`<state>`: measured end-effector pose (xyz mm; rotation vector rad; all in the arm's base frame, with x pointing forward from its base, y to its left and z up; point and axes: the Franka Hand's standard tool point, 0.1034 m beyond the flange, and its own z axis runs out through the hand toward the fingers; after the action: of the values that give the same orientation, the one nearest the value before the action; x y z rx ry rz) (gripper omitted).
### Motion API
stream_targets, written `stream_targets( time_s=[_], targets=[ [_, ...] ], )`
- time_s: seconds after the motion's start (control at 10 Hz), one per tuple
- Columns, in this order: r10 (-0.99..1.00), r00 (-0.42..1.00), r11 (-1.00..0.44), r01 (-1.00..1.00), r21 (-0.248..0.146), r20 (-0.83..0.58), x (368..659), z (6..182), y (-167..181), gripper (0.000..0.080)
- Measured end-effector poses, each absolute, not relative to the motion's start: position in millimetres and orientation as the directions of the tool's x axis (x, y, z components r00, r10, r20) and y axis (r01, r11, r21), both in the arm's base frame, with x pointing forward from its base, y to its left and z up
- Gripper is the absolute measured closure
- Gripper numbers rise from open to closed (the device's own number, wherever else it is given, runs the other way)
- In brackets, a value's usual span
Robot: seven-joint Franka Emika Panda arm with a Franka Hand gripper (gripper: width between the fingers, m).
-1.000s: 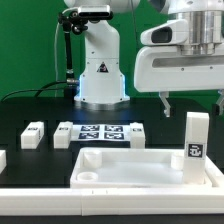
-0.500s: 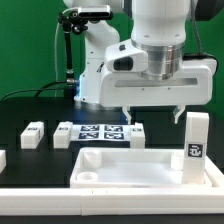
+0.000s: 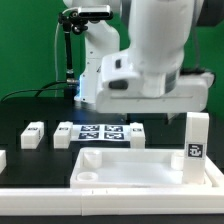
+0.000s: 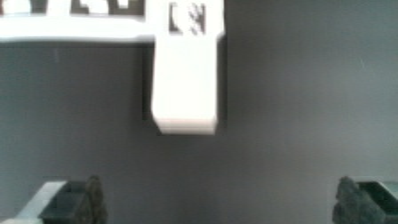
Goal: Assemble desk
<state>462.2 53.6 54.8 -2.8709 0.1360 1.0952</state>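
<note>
Tool (image 4: pixel 221 205) is hanging wide open in the wrist view. I am seeing two dark fingertips (image 4: pixel 68 200), one at each side, with only bare dark counter (image 4: pixel 285 120) between them. One white leg (image 4: pixel 187 75) is lying flat on the counter, well apart from the fingertips. Its tagged end is lying beside a white piece (image 4: pixel 71 28) that I cannot identify.

In the exterior view the arm (image 3: pixel 150 60) is filling the upper middle, blurred, and I cannot make out the fingers there. One top (image 3: pixel 140 168) is lying flat at the front of the counter with its rim up. Two round sockets are showing in its corners on the exterior view's left.

I am counting three sure legs here:
- One upright leg (image 3: pixel 196 135) is standing at the top's end on the exterior view's right, tag facing the camera. I cannot tell whether it is touching the top.
- One lying leg (image 3: pixel 33 134) is resting toward the exterior view's left.
- One cut-off leg (image 3: pixel 2 160) is showing at that same edge.

One marker board (image 3: pixel 100 133) is lying behind the top. Two white blocks (image 3: pixel 65 133) (image 3: pixel 134 132) are sitting at its ends, and I cannot tell whether they are legs.
</note>
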Motion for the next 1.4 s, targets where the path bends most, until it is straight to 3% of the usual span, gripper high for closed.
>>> stream_targets(
  time_s=[0.1, 0.3, 0.6, 1.0, 1.4],
  targets=[
    [-0.067, 0.706, -0.993, -0.118, -0.023, -0.705, 462.2, 43.7, 47.1, 0.0151],
    [-0.091, 0.635, -0.992, -0.129, 0.012, -0.767, 453.3, 40.0, 50.8, 0.0151],
    [-0.093, 0.637, -0.991, -0.131, 0.011, -0.766, 455.2, 37.6, 49.1, 0.0151],
    [-0.117, 0.605, -0.981, -0.193, -0.002, -0.788, 434.5, 21.4, 50.7, 0.0151],
    [-0.118, 0.603, -0.982, -0.191, 0.000, -0.789, 433.7, 21.3, 49.3, 0.0151]
  ],
)
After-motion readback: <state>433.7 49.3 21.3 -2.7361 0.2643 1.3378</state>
